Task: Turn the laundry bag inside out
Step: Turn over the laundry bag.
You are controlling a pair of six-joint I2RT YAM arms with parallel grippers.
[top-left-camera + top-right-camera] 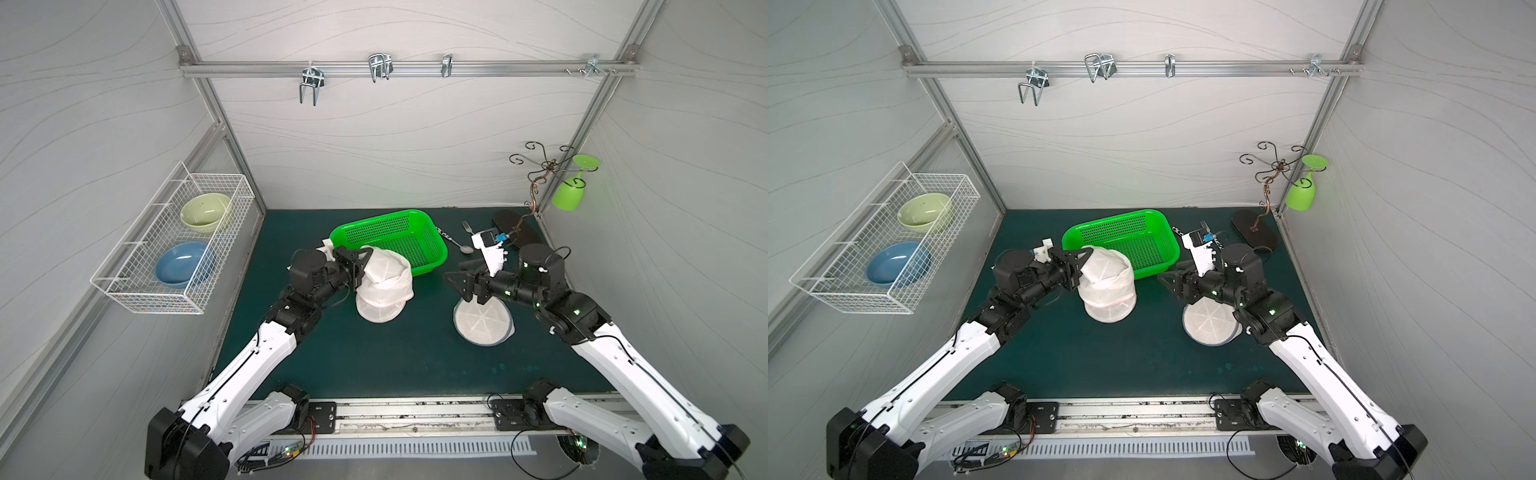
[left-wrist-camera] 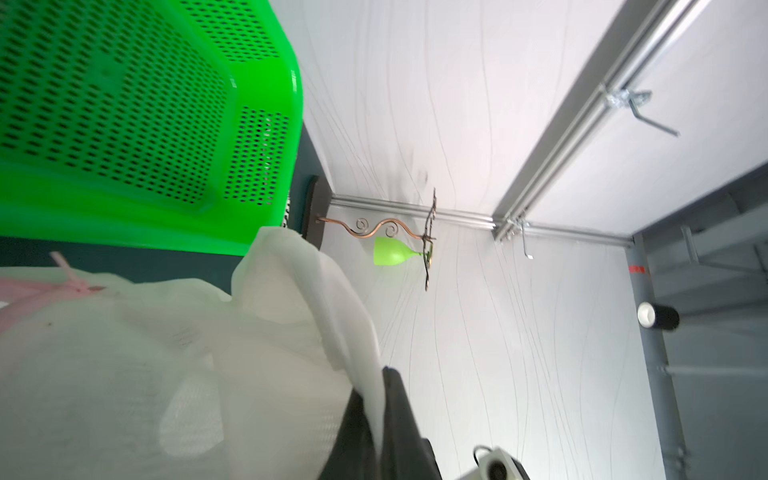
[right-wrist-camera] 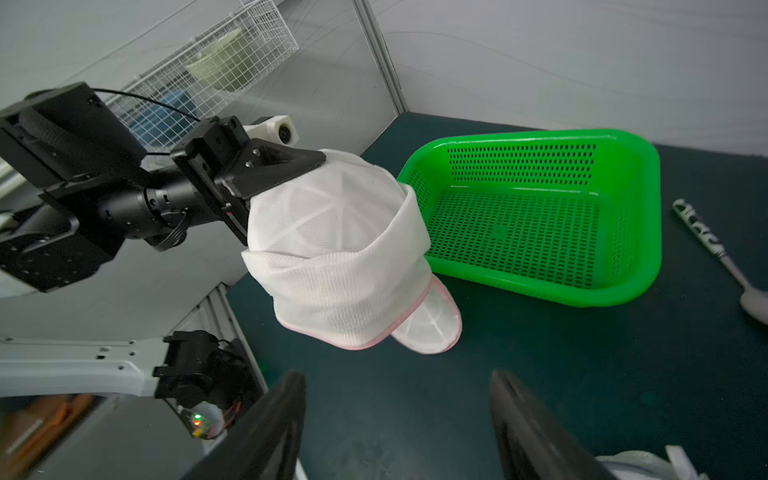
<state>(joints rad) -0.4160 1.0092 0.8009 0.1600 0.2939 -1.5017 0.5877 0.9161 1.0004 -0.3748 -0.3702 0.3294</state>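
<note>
Right wrist view: our left gripper (image 3: pixel 299 166) pinches the bag (image 3: pixel 332 257) beside the basket (image 3: pixel 648 208). Our right gripper (image 3: pixel 399 415) is spread and empty. We judge that thin pinch could slip.

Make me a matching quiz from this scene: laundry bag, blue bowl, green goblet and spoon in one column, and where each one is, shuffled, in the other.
Column one:
1. laundry bag
2. blue bowl
3. green goblet
4. spoon

Column two:
A. hanging upside down from the curly stand
B. lying on the mat beside the green basket
C. pinched in the shut left pincer, lifted at that edge
D. inside the wire rack on the side wall

Pairs: 1-C, 2-D, 3-A, 4-B
</note>
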